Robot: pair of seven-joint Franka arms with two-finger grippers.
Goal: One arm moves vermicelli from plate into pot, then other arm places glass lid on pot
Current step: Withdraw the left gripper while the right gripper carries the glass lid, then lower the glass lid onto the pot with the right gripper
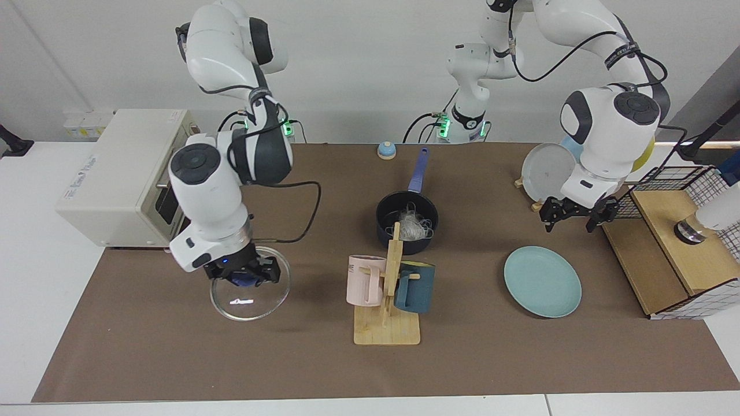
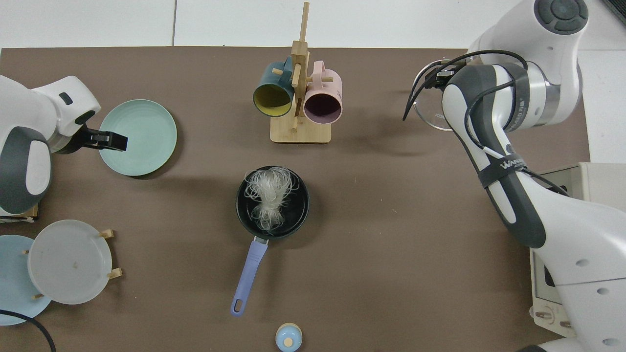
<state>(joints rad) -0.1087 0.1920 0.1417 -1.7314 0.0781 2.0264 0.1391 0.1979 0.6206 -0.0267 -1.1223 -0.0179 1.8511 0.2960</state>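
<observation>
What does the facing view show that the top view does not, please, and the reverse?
Only the facing view shows the right gripper shut on the glass lid's blue knob, and the yellow rack plate. Only the top view shows inside the two mugs. Both show the vermicelli in the pot, the bare plate, and the left gripper open, empty.
</observation>
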